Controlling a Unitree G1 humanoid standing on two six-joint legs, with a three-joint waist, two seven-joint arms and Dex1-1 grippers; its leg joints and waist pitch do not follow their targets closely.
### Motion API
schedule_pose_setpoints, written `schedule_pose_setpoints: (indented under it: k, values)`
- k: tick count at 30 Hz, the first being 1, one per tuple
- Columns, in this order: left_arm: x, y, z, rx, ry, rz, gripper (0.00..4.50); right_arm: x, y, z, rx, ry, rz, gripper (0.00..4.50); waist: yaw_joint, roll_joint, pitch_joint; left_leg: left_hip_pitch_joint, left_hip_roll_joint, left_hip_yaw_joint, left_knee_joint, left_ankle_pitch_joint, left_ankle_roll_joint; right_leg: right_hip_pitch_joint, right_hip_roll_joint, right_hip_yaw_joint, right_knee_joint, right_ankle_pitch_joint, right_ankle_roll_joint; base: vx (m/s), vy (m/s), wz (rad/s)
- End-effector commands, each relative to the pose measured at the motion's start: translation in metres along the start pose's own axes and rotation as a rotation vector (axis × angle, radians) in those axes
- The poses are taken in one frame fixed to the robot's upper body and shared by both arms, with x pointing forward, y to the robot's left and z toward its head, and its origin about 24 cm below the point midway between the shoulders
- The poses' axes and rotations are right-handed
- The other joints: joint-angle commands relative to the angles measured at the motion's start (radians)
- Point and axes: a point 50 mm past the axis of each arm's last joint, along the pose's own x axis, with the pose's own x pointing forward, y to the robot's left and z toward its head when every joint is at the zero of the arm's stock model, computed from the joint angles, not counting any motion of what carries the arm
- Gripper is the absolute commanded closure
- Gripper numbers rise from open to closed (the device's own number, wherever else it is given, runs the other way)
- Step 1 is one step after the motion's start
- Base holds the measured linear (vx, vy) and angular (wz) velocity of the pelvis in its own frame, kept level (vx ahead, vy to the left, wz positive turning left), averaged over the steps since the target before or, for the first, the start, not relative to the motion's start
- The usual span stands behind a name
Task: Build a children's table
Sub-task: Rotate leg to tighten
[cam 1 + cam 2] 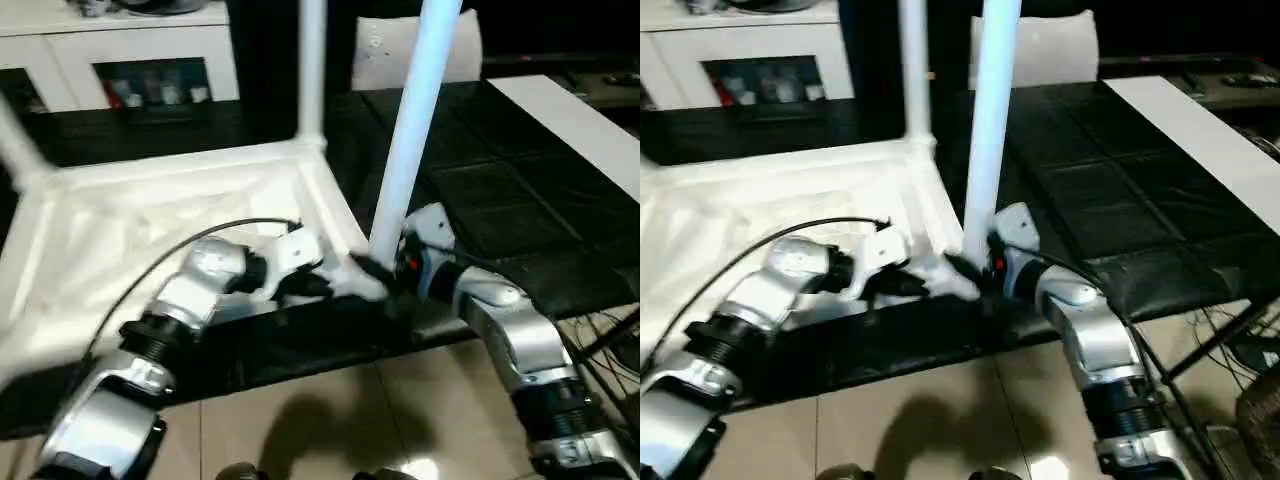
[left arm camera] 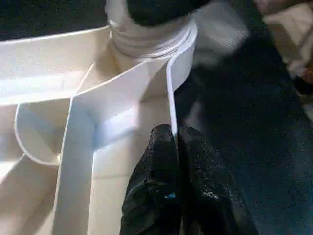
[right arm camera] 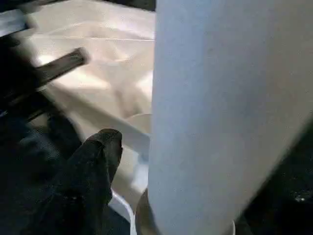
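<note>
**On the black mat: tabletop upside down, leg at near corner**

In the left half of the head views, the white table top (image 1: 170, 215) lies ribbed side up on a black mat (image 1: 500, 200). One leg (image 1: 312, 70) stands upright in the far corner socket, at about 12 o'clock from the grippers. A second leg (image 1: 410, 130) rises, slightly tilted, from the near right corner.

Left wrist view adds detail: the left gripper (image 2: 175, 142) has its two black fingers pressed together, pinching the thin rim wall of the top just short of the corner socket (image 2: 151, 41), where the leg's ringed base sits.

Right wrist view shows the second leg filling the frame at close range, one black finger (image 3: 95, 166) of the right gripper (image 1: 385, 275) beside it at 9 o'clock; the other finger is hidden behind the leg, so whether it clasps the leg cannot be told.

At 11 o'clock, a white cabinet (image 1: 120, 50) with small items behind its glass door.
</note>
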Motion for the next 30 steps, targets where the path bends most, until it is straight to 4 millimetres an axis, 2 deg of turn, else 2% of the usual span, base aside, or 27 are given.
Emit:
schedule_pose_setpoints:
  k: [1, 2, 3, 6, 10, 13, 14, 18, 20, 26, 29, 30]
  values:
    - [-0.001, -0.004, 0.014, 0.093, -0.026, -0.148, 4.50, -0.008, 0.009, 0.004, -0.045, -0.005, 0.198, 1.03, 0.002, 0.010, -0.074, 0.008, 0.058, -0.017, -0.063, -0.145, 0.064, 0.070, -0.100, 0.068, -0.085, -0.223, -0.165, 0.000, 0.000, 0.00]
    - [-0.001, -0.004, 0.014, 0.093, -0.026, -0.148, 4.50, -0.008, 0.009, 0.004, -0.045, -0.005, 0.198, 1.03, 0.008, 0.009, -0.073, 0.008, 0.061, -0.016, -0.064, -0.145, 0.065, 0.068, -0.100, 0.070, -0.083, -0.219, -0.167, 0.000, 0.000, 0.00]
    - [-0.006, -0.006, 0.011, 0.117, -0.004, -0.234, 4.50, -0.016, 0.015, 0.005, -0.049, 0.003, 0.338, 1.17, 0.014, 0.012, -0.072, 0.008, 0.063, -0.018, -0.065, -0.148, 0.068, 0.069, -0.099, 0.069, -0.083, -0.220, -0.166, 0.000, 0.000, 0.00]
    - [-0.011, -0.008, 0.008, 0.139, 0.026, -0.304, 4.50, -0.023, 0.019, 0.004, -0.051, 0.028, 0.458, 1.37, 0.023, 0.011, -0.075, 0.006, 0.065, -0.018, -0.064, -0.138, 0.073, 0.068, -0.101, 0.068, -0.077, -0.201, -0.171, 0.000, 0.000, 0.00]
    - [-0.016, -0.011, 0.006, 0.156, 0.058, -0.387, 4.50, -0.031, 0.024, 0.003, -0.033, 0.069, 0.601, 1.75, 0.038, 0.009, -0.073, 0.008, 0.064, -0.016, -0.064, -0.149, 0.067, 0.066, -0.103, 0.068, -0.083, -0.248, -0.165, 0.000, 0.000, 0.00]
    - [-0.017, -0.012, 0.006, 0.165, 0.064, -0.420, 4.50, -0.033, 0.026, 0.002, -0.029, 0.082, 0.656, 1.95, 0.048, 0.009, -0.075, 0.009, 0.065, -0.017, -0.063, -0.141, 0.062, 0.065, -0.103, 0.067, -0.084, -0.267, -0.156, 0.000, 0.000, 0.00]
    - [-0.018, -0.013, 0.006, 0.169, 0.064, -0.439, 4.50, -0.034, 0.028, 0.002, -0.028, 0.092, 0.688, 2.13, 0.051, 0.003, -0.076, 0.009, 0.065, -0.016, -0.064, -0.136, 0.062, 0.065, -0.103, 0.067, -0.084, -0.264, -0.154, 0.000, 0.000, 0.00]
    - [-0.018, -0.013, 0.007, 0.172, 0.067, -0.459, 4.50, -0.036, 0.031, 0.001, -0.015, 0.107, 0.748, 2.34, 0.057, 0.005, -0.077, 0.009, 0.065, -0.017, -0.064, -0.128, 0.057, 0.063, -0.103, 0.067, -0.081, -0.272, -0.146, 0.000, 0.000, 0.00]
    - [-0.019, -0.011, 0.007, 0.168, 0.068, -0.455, 4.50, -0.036, 0.033, 0.002, -0.001, 0.109, 0.772, 2.42, 0.059, 0.003, -0.076, 0.007, 0.063, -0.017, -0.064, -0.126, 0.057, 0.064, -0.103, 0.066, -0.083, -0.279, -0.140, 0.000, 0.000, 0.00]
    - [-0.019, -0.007, 0.009, 0.112, 0.015, -0.387, 4.50, -0.031, 0.037, 0.006, 0.058, 0.050, 0.734, 2.48, 0.060, 0.005, -0.077, 0.007, 0.064, -0.018, -0.064, -0.121, 0.051, 0.063, -0.102, 0.066, -0.083, -0.270, -0.140, 0.000, 0.000, 0.00]
    - [-0.017, -0.003, 0.007, 0.037, -0.003, -0.243, 4.50, -0.016, 0.034, 0.010, 0.095, -0.023, 0.497, 2.48, 0.054, 0.007, -0.073, 0.006, 0.060, -0.020, -0.068, -0.147, 0.028, 0.063, -0.104, 0.064, -0.088, -0.320, -0.129, 0.000, 0.000, 0.00]
    - [-0.016, -0.001, 0.007, 0.003, -0.009, -0.190, 4.50, -0.010, 0.030, 0.010, 0.112, -0.030, 0.395, 2.48, 0.045, 0.009, -0.071, 0.010, 0.057, -0.021, -0.070, -0.166, 0.006, 0.060, -0.104, 0.063, -0.093, -0.370, -0.113, 0.000, 0.000, 0.00]
